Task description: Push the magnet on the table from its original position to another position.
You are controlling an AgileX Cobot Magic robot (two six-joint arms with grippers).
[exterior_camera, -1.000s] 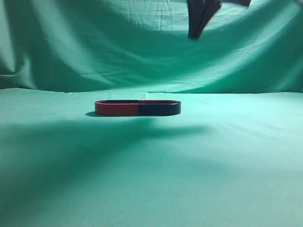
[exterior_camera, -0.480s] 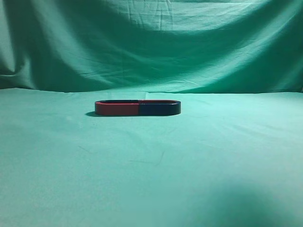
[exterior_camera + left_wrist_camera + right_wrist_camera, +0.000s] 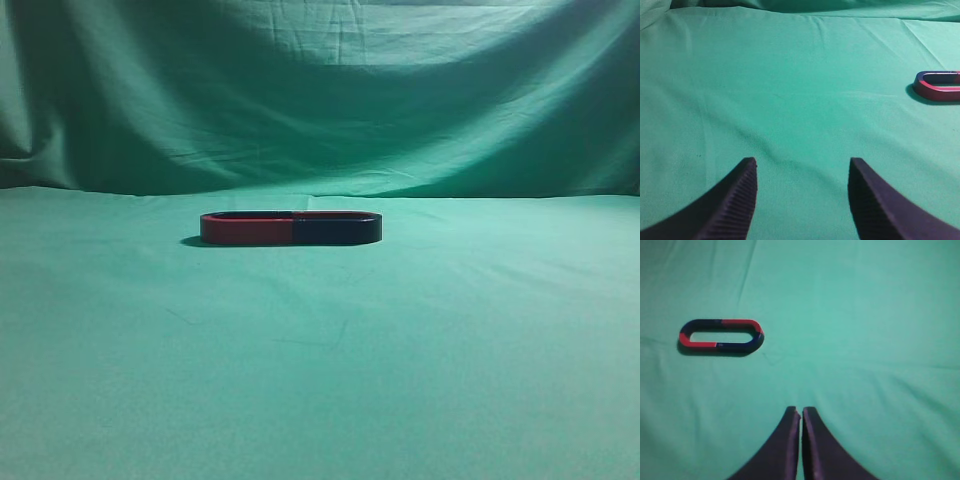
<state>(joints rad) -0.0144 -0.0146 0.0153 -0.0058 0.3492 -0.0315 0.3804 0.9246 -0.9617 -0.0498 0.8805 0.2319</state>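
The magnet [image 3: 290, 228] is a flat oval ring, half red and half dark blue, lying on the green cloth table at mid-depth in the exterior view. It also shows in the right wrist view [image 3: 721, 335] at the upper left and at the right edge of the left wrist view [image 3: 939, 85]. My right gripper [image 3: 800, 411] is shut and empty, above the cloth, well to the near right of the magnet. My left gripper [image 3: 802, 162] is open and empty, far to the left of the magnet. Neither gripper shows in the exterior view.
The green cloth [image 3: 320, 360] covers the table and hangs as a backdrop [image 3: 320, 90] behind it. Light creases run across the cloth.
A dark gripper at the top of the exterior view one second ago has left that view, and its shadow on the cloth is gone. The magnet has not moved.
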